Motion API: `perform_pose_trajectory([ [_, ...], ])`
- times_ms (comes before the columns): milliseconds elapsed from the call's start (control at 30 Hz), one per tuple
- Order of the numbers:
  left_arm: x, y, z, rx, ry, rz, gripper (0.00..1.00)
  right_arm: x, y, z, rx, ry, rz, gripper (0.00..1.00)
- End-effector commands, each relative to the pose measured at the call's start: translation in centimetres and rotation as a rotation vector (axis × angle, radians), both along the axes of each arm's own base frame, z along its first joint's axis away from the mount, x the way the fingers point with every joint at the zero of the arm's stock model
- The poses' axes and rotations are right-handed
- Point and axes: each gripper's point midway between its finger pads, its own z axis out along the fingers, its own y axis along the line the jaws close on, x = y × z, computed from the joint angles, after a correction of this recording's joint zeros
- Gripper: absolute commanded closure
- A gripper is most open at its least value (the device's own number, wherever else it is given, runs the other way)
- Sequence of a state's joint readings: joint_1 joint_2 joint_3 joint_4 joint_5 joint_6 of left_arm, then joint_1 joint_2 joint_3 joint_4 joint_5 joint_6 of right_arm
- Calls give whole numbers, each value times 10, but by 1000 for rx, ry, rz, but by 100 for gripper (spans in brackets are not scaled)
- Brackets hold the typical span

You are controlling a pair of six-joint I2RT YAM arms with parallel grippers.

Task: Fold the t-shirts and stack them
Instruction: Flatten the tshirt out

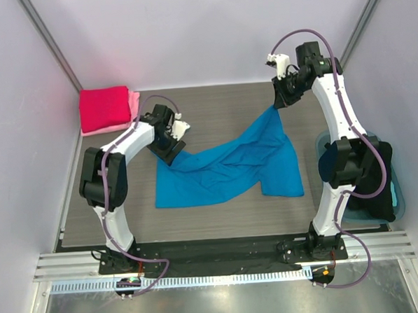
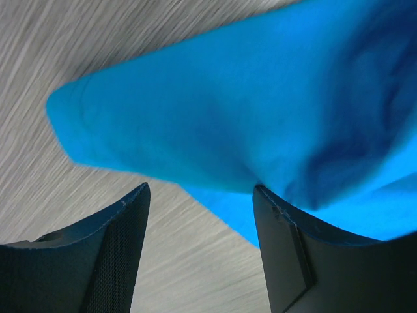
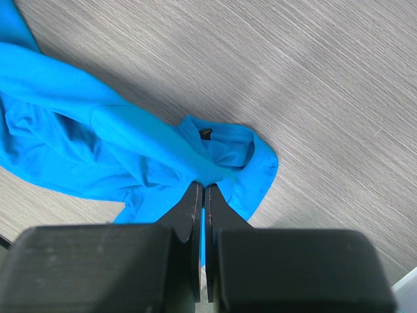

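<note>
Blue shirt (image 1: 230,166) lies across the middle of the table (image 1: 213,104), its long axis running from the left gripper (image 1: 172,150), open and empty at its left end, to the right gripper (image 1: 282,100), clamped beside the collar.

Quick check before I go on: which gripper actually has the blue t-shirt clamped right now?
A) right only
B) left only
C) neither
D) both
A: the right gripper is shut on the blue t-shirt next to its collar, while the left gripper stands open at the cloth's other end without pinching it.
</note>
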State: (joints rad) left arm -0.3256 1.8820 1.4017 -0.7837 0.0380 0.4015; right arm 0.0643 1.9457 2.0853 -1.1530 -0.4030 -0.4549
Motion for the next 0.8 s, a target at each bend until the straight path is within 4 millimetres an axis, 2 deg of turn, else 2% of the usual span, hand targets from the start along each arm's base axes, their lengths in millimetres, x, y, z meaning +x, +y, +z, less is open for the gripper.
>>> perform_pose_trajectory([
  [0, 3, -15, 9, -78, 22, -27, 34, -4, 3, 28, 19, -73, 3, 99],
  [133, 1, -23, 15, -118, 37, -44, 33, -6, 1, 27, 7, -74, -1, 99],
  [233, -7, -30, 19, -156, 85, -64, 33, -8, 0, 26, 8, -68, -2, 99],
  [400, -16, -41, 52, -242, 55, -79, 34, -7, 0, 23, 5, -64, -2, 99],
  [467, -23, -48, 56, -282, 67, -94, 34, -6, 1, 22, 7, -61, -1, 99],
  [600, -37, -59, 44, -312, 144, -123, 39, -3, 1, 19, 5, -58, -2, 99],
  [767, -38, -69, 27, -320, 184, -141, 40, -2, 0, 16, -4, -53, -4, 99],
])
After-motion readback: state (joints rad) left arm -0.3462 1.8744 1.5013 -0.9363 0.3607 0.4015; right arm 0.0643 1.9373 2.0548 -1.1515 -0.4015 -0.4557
